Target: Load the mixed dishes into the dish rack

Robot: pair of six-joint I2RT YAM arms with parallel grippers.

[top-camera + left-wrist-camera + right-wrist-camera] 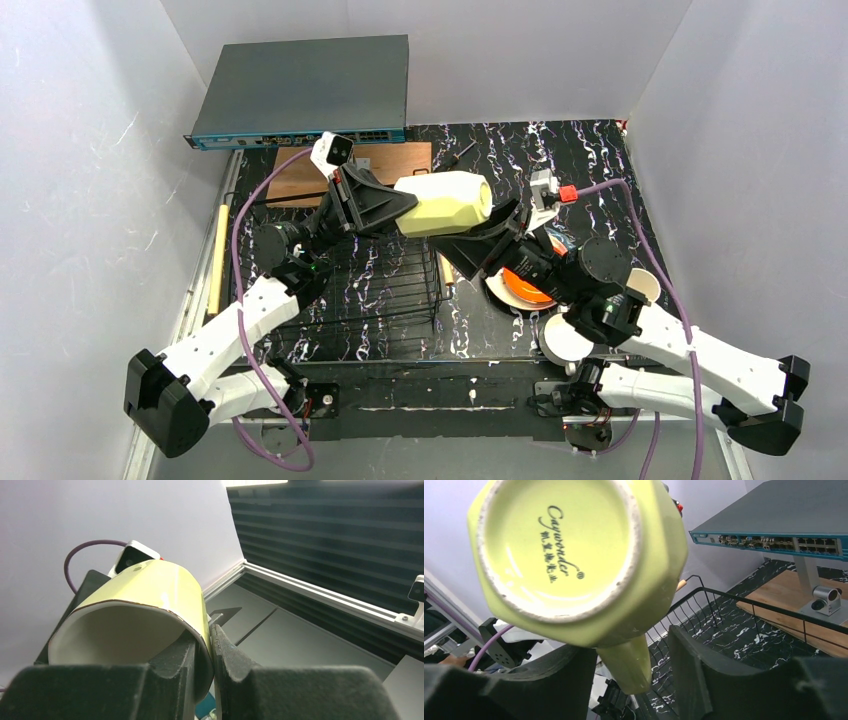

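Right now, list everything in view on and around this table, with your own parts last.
yellow-green faceted ceramic mug: one, yellow-green, held in the air above the rack's far right corner
black wire dish rack with wooden rod handles: one, black, left half of the table
orange round plate: one, orange, right of the rack, partly under the right arm
white round dish: one, white, near edge, partly hidden
cream round dish: one, cream, behind the right arm, mostly hidden
flat brown wooden board: one, brown, beyond the rack
grey network switch: one, grey with blue front, far left
black marbled table: one
left fingers: two, black, clamped on the mug's rim
right fingers: two, black, open either side of the mug's handle
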